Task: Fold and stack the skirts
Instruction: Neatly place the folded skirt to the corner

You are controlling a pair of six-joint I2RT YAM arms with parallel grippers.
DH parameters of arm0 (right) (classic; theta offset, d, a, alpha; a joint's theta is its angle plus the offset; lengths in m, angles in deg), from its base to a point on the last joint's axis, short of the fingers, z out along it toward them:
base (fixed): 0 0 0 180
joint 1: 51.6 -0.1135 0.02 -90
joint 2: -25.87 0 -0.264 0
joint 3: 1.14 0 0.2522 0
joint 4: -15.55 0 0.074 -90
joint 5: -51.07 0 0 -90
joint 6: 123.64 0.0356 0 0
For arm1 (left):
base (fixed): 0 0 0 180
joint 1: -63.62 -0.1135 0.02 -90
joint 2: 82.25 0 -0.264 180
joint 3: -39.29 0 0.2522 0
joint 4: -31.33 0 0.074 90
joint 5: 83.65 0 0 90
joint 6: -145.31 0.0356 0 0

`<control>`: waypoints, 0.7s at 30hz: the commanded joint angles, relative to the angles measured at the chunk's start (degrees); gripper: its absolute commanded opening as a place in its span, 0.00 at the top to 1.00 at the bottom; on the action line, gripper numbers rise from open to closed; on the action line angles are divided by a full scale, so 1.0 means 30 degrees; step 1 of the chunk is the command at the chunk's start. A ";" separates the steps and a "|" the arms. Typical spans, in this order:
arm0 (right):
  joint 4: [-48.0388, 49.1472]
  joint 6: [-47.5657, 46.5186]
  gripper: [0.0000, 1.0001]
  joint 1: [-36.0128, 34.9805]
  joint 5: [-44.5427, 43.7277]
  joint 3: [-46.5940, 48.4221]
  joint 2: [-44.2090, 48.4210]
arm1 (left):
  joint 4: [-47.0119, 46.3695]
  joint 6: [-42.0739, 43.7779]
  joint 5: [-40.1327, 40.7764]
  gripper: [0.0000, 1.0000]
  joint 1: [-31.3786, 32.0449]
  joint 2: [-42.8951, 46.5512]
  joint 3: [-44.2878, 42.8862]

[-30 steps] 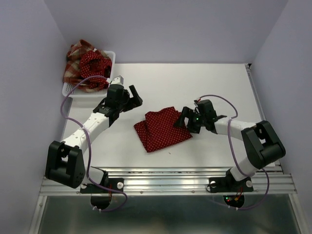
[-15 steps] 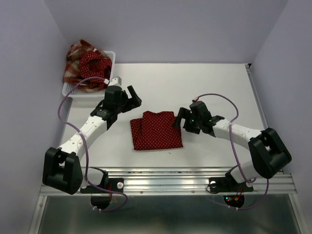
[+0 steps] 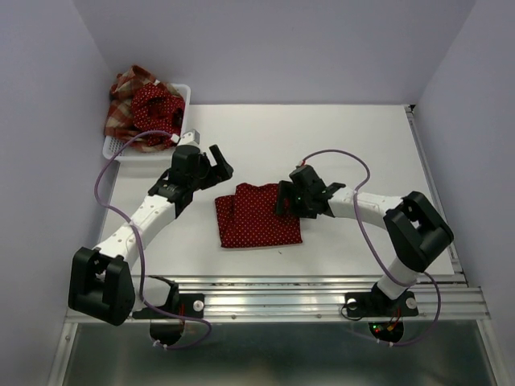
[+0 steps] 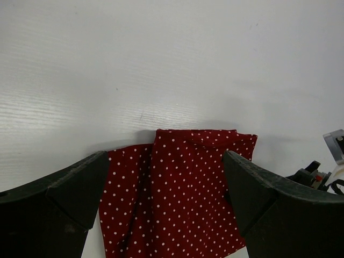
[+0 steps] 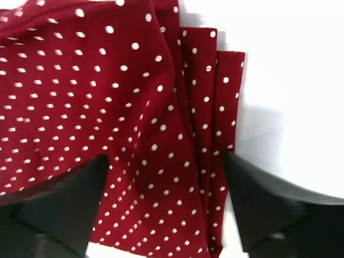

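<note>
Top external view: my left arm reaches from its base at the near left corner diagonally toward the middle of the tabletop (image 3: 338,137). My left end effector (image 3: 219,163) hangs with its fingers spread wide, near the far left corner of the dotted skirt (image 3: 256,217) but apart from it. That skirt lies folded into a rough square, midway between the left and right edges and closer to the near edge.

My right arm bends sharply at the elbow by the right edge, and its forearm runs leftward. My right end effector (image 3: 283,203) sits over the skirt's right edge, fingers (image 5: 59,199) spread, with cloth layers showing between them. I cannot tell whether they touch the cloth.

At the far left corner, the white basket (image 3: 113,149) holds the plaid skirt (image 3: 122,96) and a second dotted skirt (image 3: 153,104), heaped unfolded.
</note>
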 commanded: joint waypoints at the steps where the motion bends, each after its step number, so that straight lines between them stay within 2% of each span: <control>1: -0.1373 -0.0181 0.23 -0.0530 -0.1063 0.0706 -0.1063 | -0.0651 0.0057 -0.0167 0.01 0.0105 0.0479 0.0195; 3: -0.1432 -0.0123 0.34 -0.0735 -0.1062 0.0764 -0.1327 | -0.0651 0.0057 -0.0255 0.01 0.0105 0.0449 0.0195; 5: -0.1491 -0.0036 0.52 -0.0737 -0.1149 0.0765 -0.1387 | -0.0652 0.0087 -0.0255 0.01 0.0105 0.0362 0.0195; 8: -0.1666 -0.0123 0.60 -0.0737 -0.1325 0.0969 -0.1387 | -0.0651 0.0145 -0.0314 0.01 0.0105 0.0303 0.0137; 11: -0.2105 -0.0414 0.75 -0.0737 -0.1821 0.1320 -0.1621 | -0.1118 0.0174 -0.0343 0.01 0.0076 0.0215 0.0078; 16: -0.3245 -0.0765 0.85 -0.0737 -0.3781 0.2022 -0.2148 | -0.1061 0.0203 -0.0226 0.01 0.0105 0.0185 0.0078; 21: -0.5035 -0.3457 0.93 -0.0447 -0.7445 0.4541 -0.3144 | -0.1003 0.0262 -0.0051 0.01 0.0105 0.0156 0.0020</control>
